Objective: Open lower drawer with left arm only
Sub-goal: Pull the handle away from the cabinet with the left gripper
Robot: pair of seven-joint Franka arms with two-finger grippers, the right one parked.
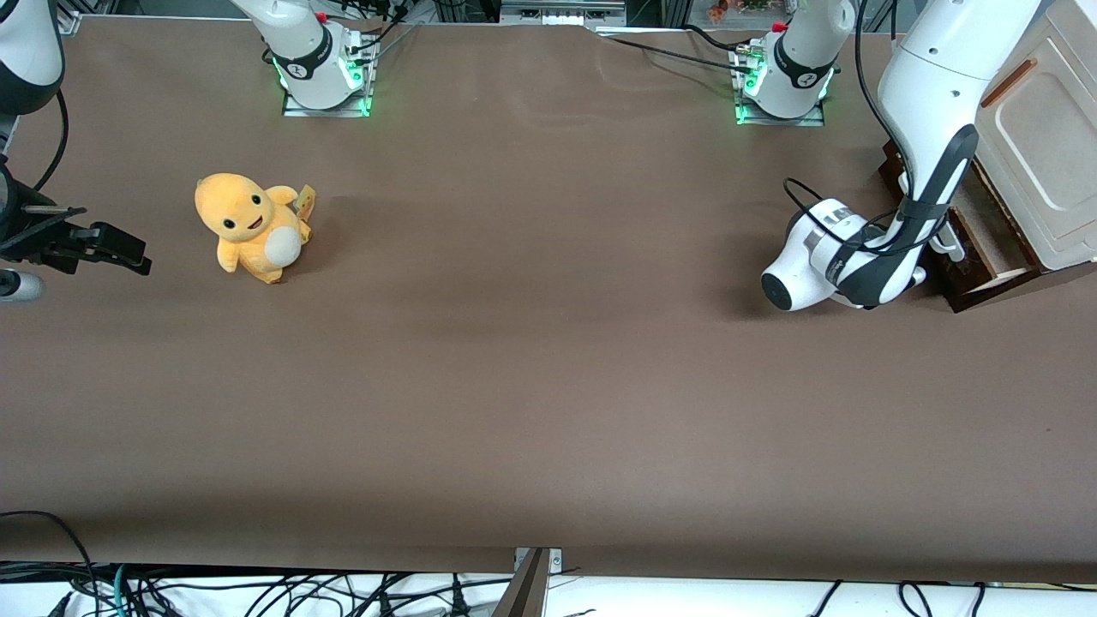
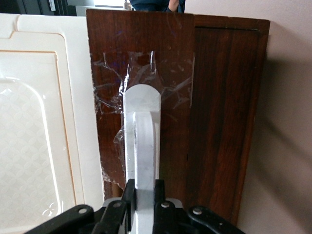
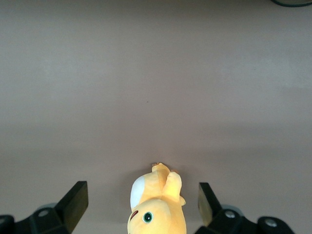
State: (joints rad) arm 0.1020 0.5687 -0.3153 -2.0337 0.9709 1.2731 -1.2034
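Observation:
The lower drawer stands pulled partly out of the cabinet at the working arm's end of the table, and its pale beige inside shows. The left arm reaches down to it, with its round wrist low over the table in front of the drawer. In the left wrist view the dark brown drawer front fills the middle, with clear tape around the long white bar handle. My gripper is shut on this handle, its black fingers pressed against both sides of the bar.
The cream cabinet panel with a thin orange-brown handle sits above the drawer and also shows in the left wrist view. A yellow plush toy lies toward the parked arm's end and shows in the right wrist view.

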